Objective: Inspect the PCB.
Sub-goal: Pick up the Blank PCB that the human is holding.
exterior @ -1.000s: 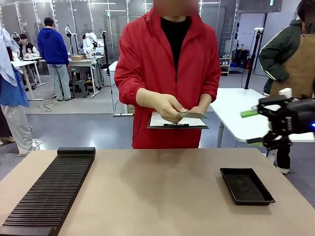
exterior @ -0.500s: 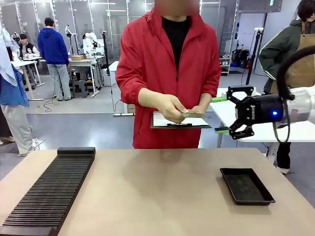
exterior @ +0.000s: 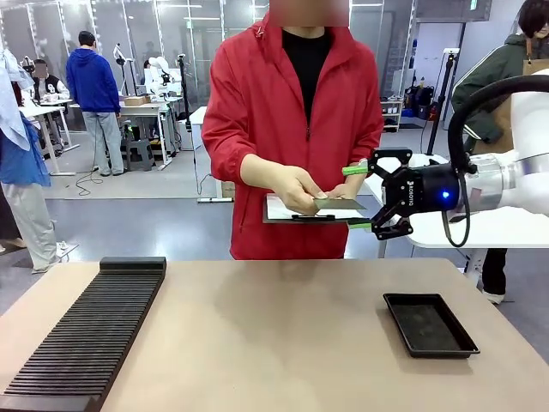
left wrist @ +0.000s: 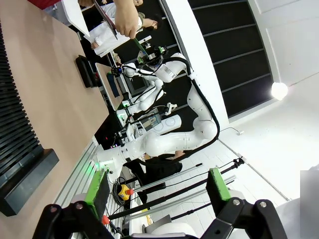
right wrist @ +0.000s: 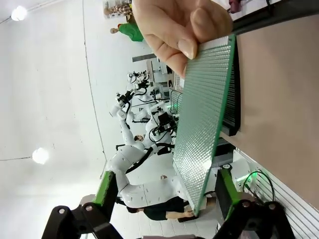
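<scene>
Person's hand (exterior: 296, 187) holds the PCB (exterior: 341, 203) over a clipboard (exterior: 283, 209), right gripper (exterior: 358, 198) fingers spread wide either side of its end, left gripper (left wrist: 157, 186) fingers wide apart too.

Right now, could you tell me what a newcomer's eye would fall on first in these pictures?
First, the person in a red jacket across the table, one hand holding the PCB over a clipboard. Next, the open right gripper at the board's end, one green pad above it, one below, not clamped. A black tray lies on the table's right, a slotted rack on its left.
</scene>
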You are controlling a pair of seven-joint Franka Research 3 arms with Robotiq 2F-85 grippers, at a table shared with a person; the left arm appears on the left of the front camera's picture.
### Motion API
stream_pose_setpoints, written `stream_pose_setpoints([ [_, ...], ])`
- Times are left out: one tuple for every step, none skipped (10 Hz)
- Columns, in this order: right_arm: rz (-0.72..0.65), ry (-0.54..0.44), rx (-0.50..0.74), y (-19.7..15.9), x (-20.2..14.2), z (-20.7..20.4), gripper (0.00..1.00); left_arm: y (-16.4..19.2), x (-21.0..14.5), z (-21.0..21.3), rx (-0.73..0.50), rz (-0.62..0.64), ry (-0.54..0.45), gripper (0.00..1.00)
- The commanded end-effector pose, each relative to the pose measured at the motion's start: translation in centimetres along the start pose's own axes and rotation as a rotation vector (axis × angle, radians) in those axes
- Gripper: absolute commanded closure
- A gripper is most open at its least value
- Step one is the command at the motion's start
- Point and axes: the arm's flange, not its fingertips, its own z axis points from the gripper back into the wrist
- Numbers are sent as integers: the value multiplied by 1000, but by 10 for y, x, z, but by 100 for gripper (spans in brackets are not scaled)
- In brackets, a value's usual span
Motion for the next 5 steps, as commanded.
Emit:
stream_pose_setpoints([
  [-25,1,30,-3,10,-9,6,-1,0,3,7,4,8,0],
  [-23,4,35,-8,10,-11,26,-1,0,3,7,4,8,0],
  [-11,14,54,-14,10,-13,58,-1,0,3,7,4,8,0],
  [-1,15,64,-17,10,-14,84,-1,0,3,7,4,8,0],
  [8,22,78,-21,10,-16,100,-1,0,3,7,4,8,0],
])
